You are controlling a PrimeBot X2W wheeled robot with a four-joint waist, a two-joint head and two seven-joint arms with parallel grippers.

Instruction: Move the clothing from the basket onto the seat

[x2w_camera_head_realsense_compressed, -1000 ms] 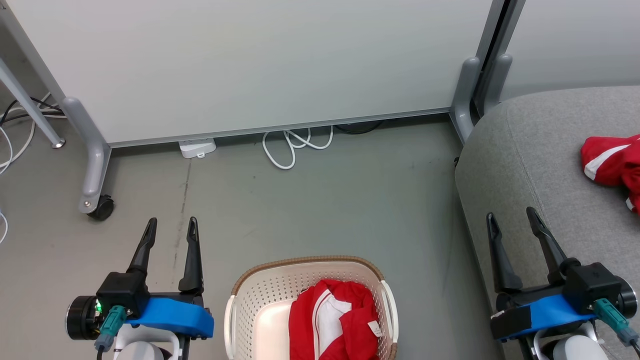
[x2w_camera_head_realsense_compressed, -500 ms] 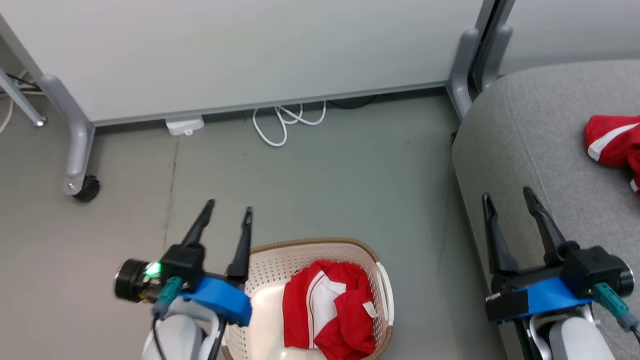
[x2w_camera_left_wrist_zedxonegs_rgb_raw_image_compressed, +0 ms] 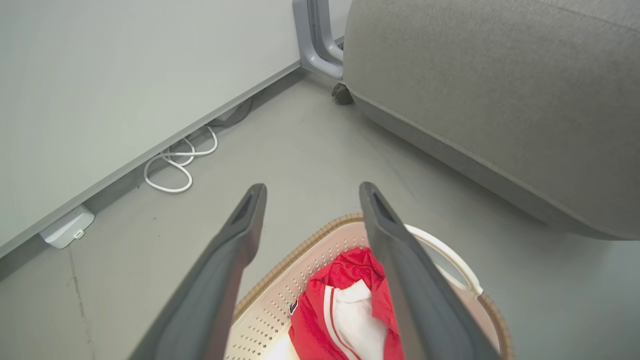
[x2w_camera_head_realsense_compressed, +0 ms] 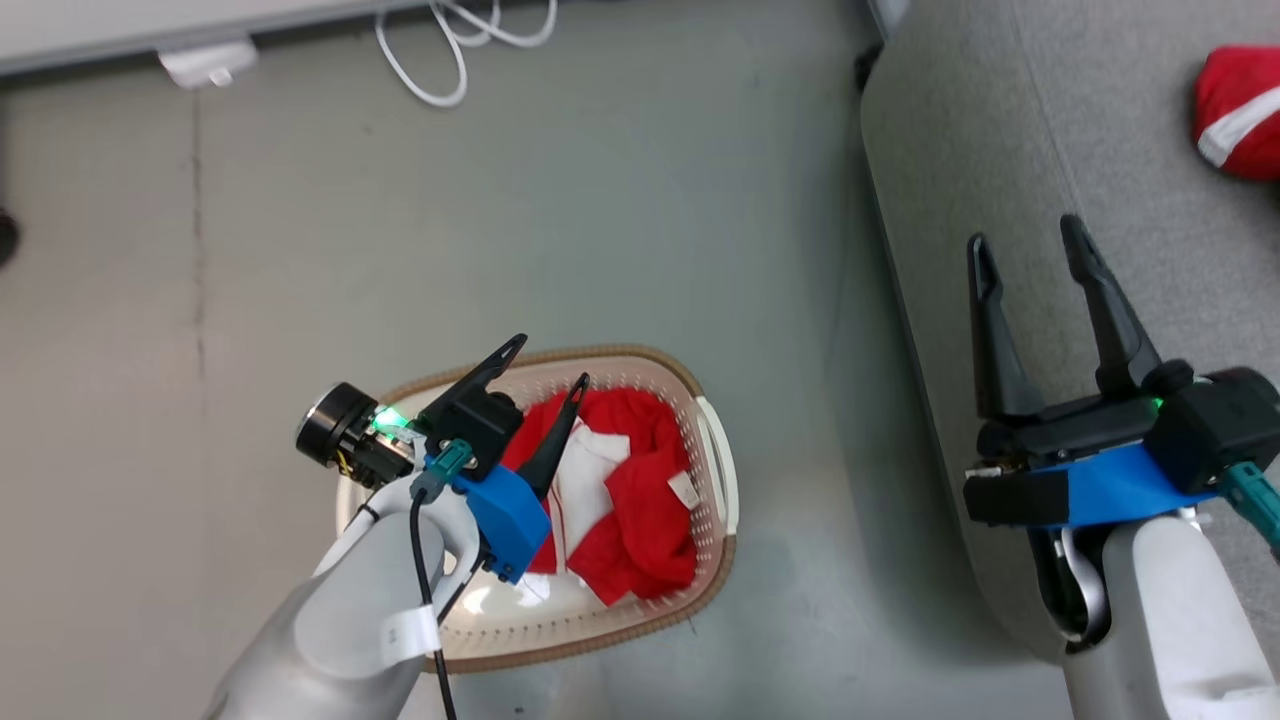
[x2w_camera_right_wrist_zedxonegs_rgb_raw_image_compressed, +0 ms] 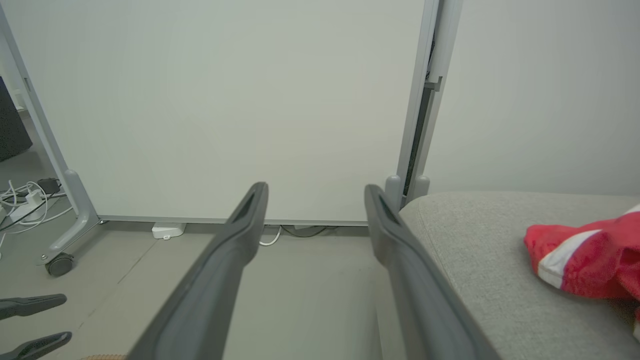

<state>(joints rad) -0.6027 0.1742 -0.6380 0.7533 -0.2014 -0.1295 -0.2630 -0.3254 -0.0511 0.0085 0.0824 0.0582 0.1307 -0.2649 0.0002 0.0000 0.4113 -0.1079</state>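
The cream perforated basket [x2w_camera_head_realsense_compressed: 640,357] stands on the grey floor [x2w_camera_head_realsense_compressed: 600,220], left of the grey upholstered seat [x2w_camera_head_realsense_compressed: 1000,120] and apart from it. A crumpled red jersey garment [x2w_camera_head_realsense_compressed: 650,500] with white panels lies in the right half of the basket, with a small white tag [x2w_camera_head_realsense_compressed: 685,488] on its right side. The basket's white side handle [x2w_camera_head_realsense_compressed: 722,460] faces the seat.

The left gripper [x2w_camera_head_realsense_compressed: 551,360] hangs over the far left part of the basket, its fingers slanting toward the far right above the garment. Its jaws are spread wide and nothing is between them. In the left wrist view the red and white cloth lies below the gap between the fingers.

The right gripper [x2w_camera_head_realsense_compressed: 1025,233] is held above the near left edge of the seat, fingers pointing away from the robot. Its jaws also stand wide apart and grip nothing.

A second red garment [x2w_camera_head_realsense_compressed: 1235,110] with a white stripe lies on the seat at the far right, well apart from the right gripper.

At the far side of the floor, a looped white cable [x2w_camera_head_realsense_compressed: 440,50] and a small white box [x2w_camera_head_realsense_compressed: 205,62] lie at the foot of a pale partition panel [x2w_camera_right_wrist_zedxonegs_rgb_raw_image_compressed: 225,100].
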